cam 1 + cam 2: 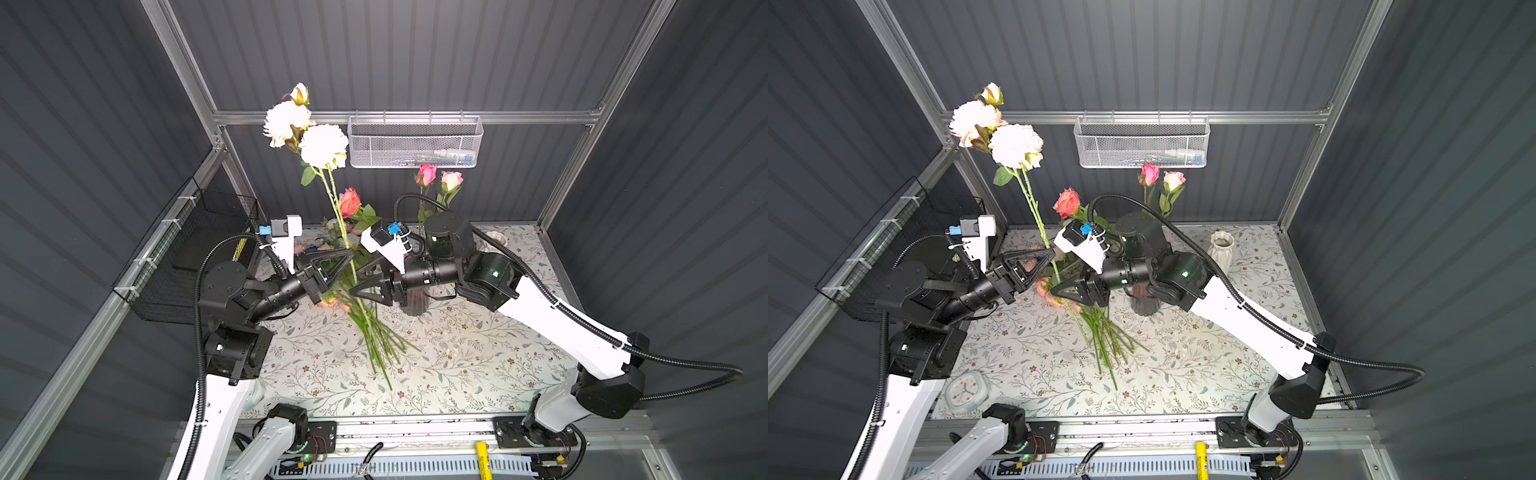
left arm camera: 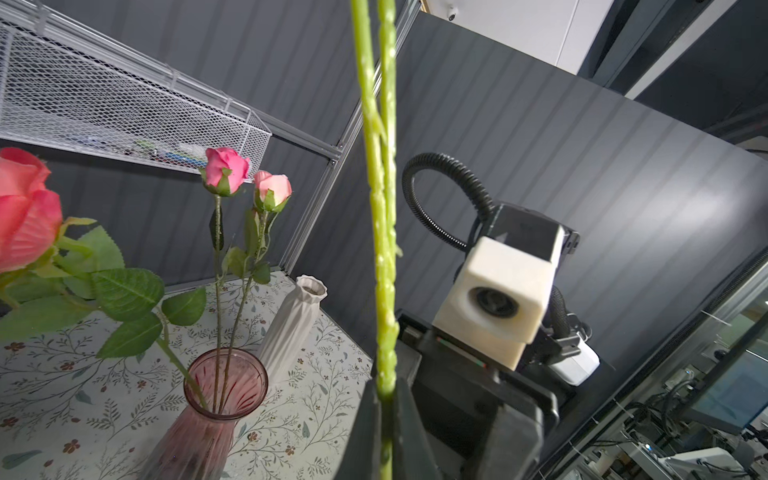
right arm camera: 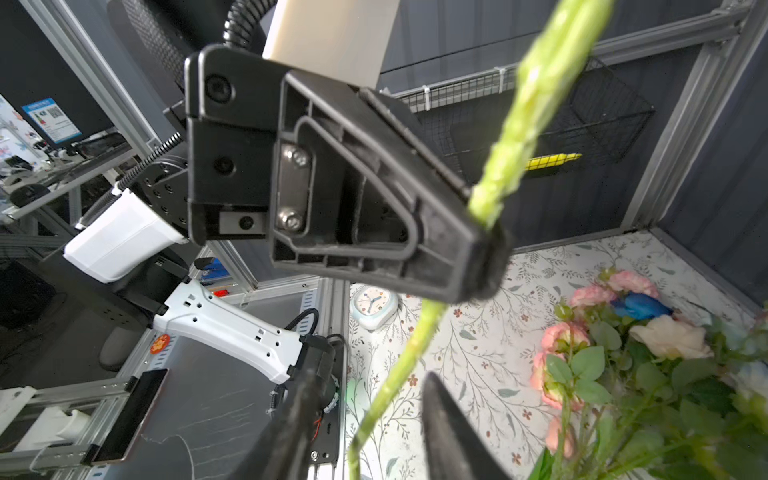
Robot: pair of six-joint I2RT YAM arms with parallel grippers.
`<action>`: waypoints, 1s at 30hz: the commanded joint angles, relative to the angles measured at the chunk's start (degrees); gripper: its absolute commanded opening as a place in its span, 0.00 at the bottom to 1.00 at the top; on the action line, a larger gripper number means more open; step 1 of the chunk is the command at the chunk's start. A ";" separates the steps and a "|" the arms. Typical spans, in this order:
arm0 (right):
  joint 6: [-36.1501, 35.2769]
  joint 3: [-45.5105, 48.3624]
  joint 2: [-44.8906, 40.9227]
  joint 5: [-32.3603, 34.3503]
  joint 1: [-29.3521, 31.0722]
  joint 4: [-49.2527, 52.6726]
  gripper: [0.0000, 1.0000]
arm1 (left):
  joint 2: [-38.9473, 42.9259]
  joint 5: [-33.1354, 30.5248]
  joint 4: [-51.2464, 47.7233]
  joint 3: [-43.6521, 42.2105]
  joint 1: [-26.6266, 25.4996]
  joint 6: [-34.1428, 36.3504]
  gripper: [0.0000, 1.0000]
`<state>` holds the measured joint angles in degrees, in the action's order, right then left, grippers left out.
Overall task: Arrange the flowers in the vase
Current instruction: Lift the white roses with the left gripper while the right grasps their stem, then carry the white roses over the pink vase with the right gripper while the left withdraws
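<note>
Cream peony heads [image 1: 323,145] stand highest, closest to the overhead camera. That is because the left gripper [image 1: 351,251] is pinched tight on their green stem [image 2: 384,291] about midway, holding the spray nearly upright over the table [image 1: 457,374]. The left wrist view shows that stem squeezed between its black jaws with no gap. Just below that grip the right gripper [image 1: 351,291] sits with its jaws spread on either side of the same stem. A sliver of space shows on both sides, so it frames the stem without clamping it. This looks like a second hold being lined up lower down: a long stem held only at the middle swings at its free end, and a grip nearer the cut end would let that end be steered into a narrow mouth. The likely target is the dark pink glass vase [image 2: 199,436], partly hidden under the right arm in both top views and already carrying three roses [image 2: 226,170], two pink and one coral. A ribbed white vase [image 1: 1221,249] stands farther back with nothing sticking out of it. Other flowers lie in a heap [image 1: 374,332] on the table beneath both grippers, beside the glass vase, with stems fanned toward the front and pink, cream and blue heads bunched behind.
</note>
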<state>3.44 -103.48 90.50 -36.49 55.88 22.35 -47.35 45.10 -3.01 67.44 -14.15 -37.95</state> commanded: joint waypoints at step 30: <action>-0.42 24.24 -10.57 21.83 -20.44 -35.59 0.00 | 14.19 -23.67 -9.11 -15.25 0.18 4.41 1.00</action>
<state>5.17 -80.34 77.01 -18.35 36.18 -6.96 -34.48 23.29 -10.52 53.52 -14.15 -34.04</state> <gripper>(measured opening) 0.064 0.997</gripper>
